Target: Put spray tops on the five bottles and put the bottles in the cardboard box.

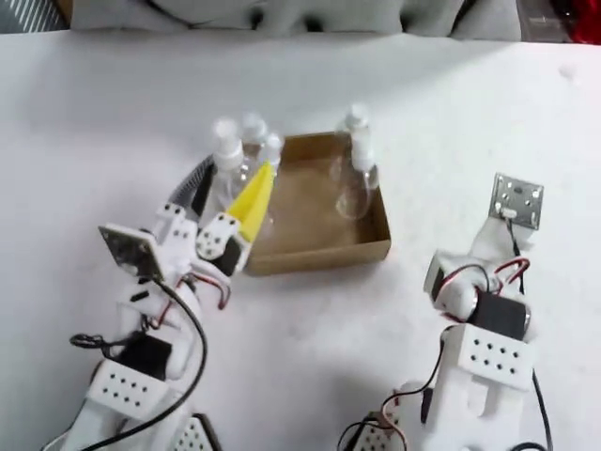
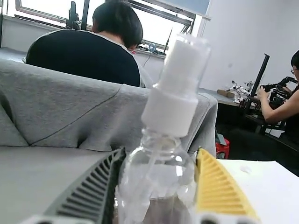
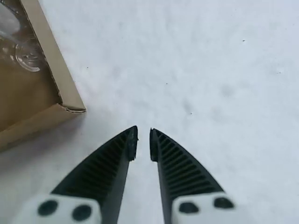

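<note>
The right jaws were almost closed and empty over bare counter (image 3: 210, 70) near a box (image 3: 42, 93) corner, presumably to leave the work area free. The left jaws were closed on a bottle (image 2: 159, 163) below its fitted spray top (image 2: 175, 88). It was held upright at the box wall on that arm's side, judged ready for placing. Two capped bottles (image 1: 357, 178) stood inside along the opposite wall. Other bottles (image 1: 254, 132) were clustered just beyond the held one.

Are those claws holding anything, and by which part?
The left gripper holds a bottle by its clear body, under the spray top. The right gripper holds nothing.
</note>
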Motion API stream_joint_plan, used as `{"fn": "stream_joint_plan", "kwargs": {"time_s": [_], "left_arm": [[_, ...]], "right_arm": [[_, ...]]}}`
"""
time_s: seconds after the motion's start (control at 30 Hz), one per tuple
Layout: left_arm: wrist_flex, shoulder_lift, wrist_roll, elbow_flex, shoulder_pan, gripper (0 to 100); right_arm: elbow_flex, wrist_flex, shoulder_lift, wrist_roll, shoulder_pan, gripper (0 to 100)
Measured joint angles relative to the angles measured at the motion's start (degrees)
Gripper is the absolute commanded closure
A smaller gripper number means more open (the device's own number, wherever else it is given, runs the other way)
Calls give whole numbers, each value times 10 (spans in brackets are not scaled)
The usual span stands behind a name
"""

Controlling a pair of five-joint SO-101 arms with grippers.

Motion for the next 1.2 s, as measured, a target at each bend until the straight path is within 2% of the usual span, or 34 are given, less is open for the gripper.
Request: {"fn": "stream_joint_plan", "kwargs": {"time_s": [0.13,0.43,0.97,1.2], "left_arm": [[-32,9,0,29,0,980],[-47,9,0,54,0,980],[-47,9,-11,54,20,980],[-24,82,-48,-31,20,980]], "right_arm": [[33,-38,-1,0,0,981],[105,-105,-1,0,0,981],[111,-113,0,0,0,981],[124,-123,0,0,-1,981]]}}
